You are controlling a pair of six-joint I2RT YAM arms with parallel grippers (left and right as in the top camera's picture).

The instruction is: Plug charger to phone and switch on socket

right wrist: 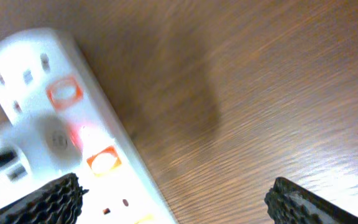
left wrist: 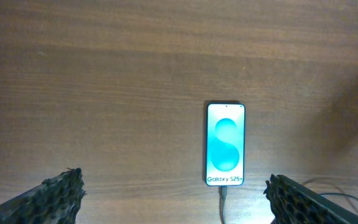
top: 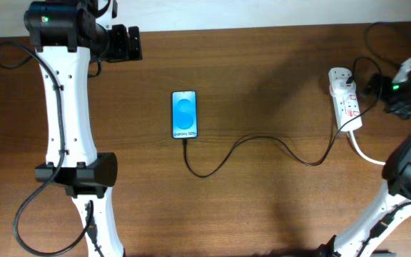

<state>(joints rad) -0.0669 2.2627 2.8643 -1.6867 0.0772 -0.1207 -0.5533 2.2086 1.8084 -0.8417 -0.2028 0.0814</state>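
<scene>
**Table**: brown wood grain. It carries everything listed below.

**Left gripper**: we log it spread wide and empty, hanging above the table with the phone below and between its fingers, not touching it.

**Right gripper**: also wide apart and gripping nothing. It sits close over the socket, which lies under its left finger.

**Socket**: a white strip at the table's right edge, with a thick white cord trailing off it. We judge it rigid, light and smooth-cased, so it is likely to skid when pushed sideways. We would press straight down on a rocker rather than grasp the body.

**Phone**: flat at mid-table, screen up and lit blue. We judge it stiff, with slick, fragile glass. We would hold it by the long edges only, never the face.

**Charger**: a thin black cable looping from the socket to the phone's bottom edge, where its tip appears seated. We judge it limp and springy. Any handling belongs at the connector, not along the lead.

**Lit switch**: it glows orange beside the plug. We judge this outlet to be on, though blur hides the detail.
</scene>
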